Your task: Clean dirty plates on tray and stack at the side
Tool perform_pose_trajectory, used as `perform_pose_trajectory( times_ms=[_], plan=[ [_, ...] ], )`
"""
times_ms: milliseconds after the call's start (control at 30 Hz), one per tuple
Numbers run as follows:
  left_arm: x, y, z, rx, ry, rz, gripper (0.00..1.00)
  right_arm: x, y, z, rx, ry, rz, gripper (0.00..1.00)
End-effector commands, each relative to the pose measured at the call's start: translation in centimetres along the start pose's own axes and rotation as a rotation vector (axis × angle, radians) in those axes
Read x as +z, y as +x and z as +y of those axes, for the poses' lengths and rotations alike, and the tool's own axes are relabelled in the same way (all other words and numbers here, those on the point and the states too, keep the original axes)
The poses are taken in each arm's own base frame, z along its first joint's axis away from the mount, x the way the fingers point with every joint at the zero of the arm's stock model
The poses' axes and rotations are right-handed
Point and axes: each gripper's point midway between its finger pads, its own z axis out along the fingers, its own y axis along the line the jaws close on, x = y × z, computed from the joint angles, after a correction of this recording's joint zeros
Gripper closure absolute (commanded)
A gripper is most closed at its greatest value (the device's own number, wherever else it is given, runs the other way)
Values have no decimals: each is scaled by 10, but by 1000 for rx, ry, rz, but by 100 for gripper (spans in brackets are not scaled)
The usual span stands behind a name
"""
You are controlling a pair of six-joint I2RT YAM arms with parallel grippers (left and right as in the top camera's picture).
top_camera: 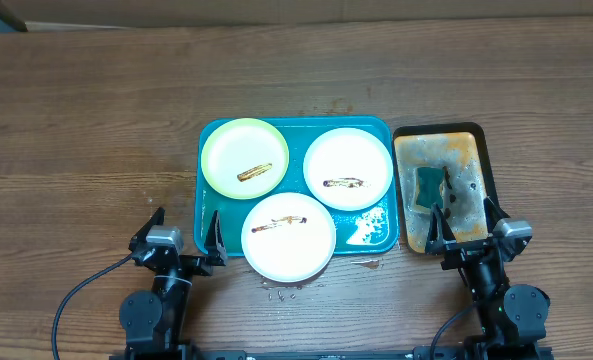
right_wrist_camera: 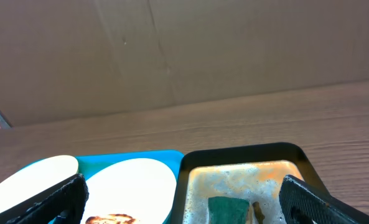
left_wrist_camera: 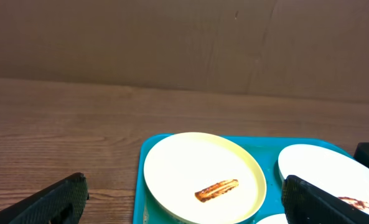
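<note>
The left claw point(top_camera: 184, 232) stands wide apart at the near edge of the surface, holding nothing and touching nothing; its inner finger sits just beside the near-left corner of the teal tray point(top_camera: 376, 235). The right claw point(top_camera: 464, 228) is spread just as wide and also empty, hovering over the near end of the black-rimmed tray point(top_camera: 476, 131).

All three plates lie on the teal tray. The yellow-green plate point(top_camera: 244, 155) is at the far left and the far white plate point(top_camera: 348, 165) at the far right. The near white plate point(top_camera: 288, 240) sits in front between them, overhanging the tray's near rim. Each carries a brown smear in its middle.

The black-rimmed tray lies just right of the teal one, its floor orange-brown and foamy, with a green sponge point(top_camera: 431, 182) resting in it.

The surface point(top_camera: 86, 130) is dark wood-grain, with a few droplets point(top_camera: 276, 290) in front of the near white plate. Behind it rises a plain cardboard wall point(left_wrist_camera: 172, 37).
</note>
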Motion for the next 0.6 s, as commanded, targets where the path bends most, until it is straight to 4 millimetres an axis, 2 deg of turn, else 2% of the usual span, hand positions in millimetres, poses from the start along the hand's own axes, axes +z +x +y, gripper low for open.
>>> perform_pose_trajectory(
  times_ms=[0,200,400,567],
  plan=[
    [0,0,0,-4,-3,-5,0,0,2,-2,0,9,-3,0],
    [-1,0,1,-52,-9,3,0,0,2,-2,50,10,-3,0],
    [-11,-1,4,-96,-58,119,0,0,6,-4,149,32,33,0],
    [-20,-18,0,-115,-80,239,0,-3,5,-4,180,62,131,0]
  ],
)
